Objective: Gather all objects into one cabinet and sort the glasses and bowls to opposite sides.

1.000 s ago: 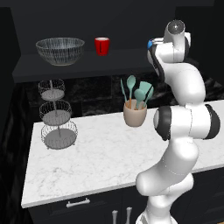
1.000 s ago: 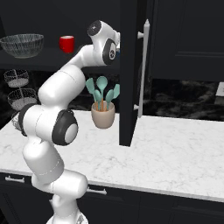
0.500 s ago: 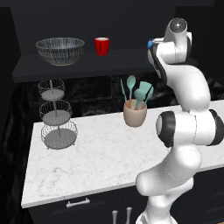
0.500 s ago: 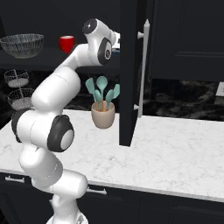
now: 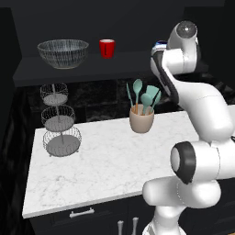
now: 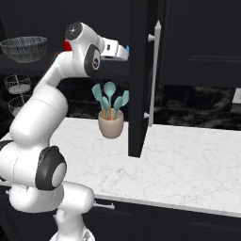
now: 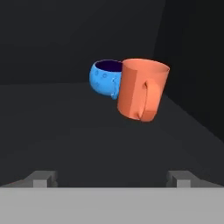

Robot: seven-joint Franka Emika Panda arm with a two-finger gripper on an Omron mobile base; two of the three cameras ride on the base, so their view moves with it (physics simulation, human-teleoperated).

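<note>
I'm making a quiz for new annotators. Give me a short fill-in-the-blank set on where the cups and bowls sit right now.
1. On the shelf, the red cup stands to the right of the ____ bowl.
2. In the hand view, the orange mug stands in front of the ____ cup.
3. The mug's handle faces the ____.
4. The teal spoons stand in a ____ pot on the counter.

Missing words: striped; blue; camera; beige

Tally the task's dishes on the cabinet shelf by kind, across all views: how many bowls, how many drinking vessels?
Bowls: 1, the striped see-through bowl.
Drinking vessels: 3, the red cup, the orange mug and the blue cup.
Total: 4.
</note>
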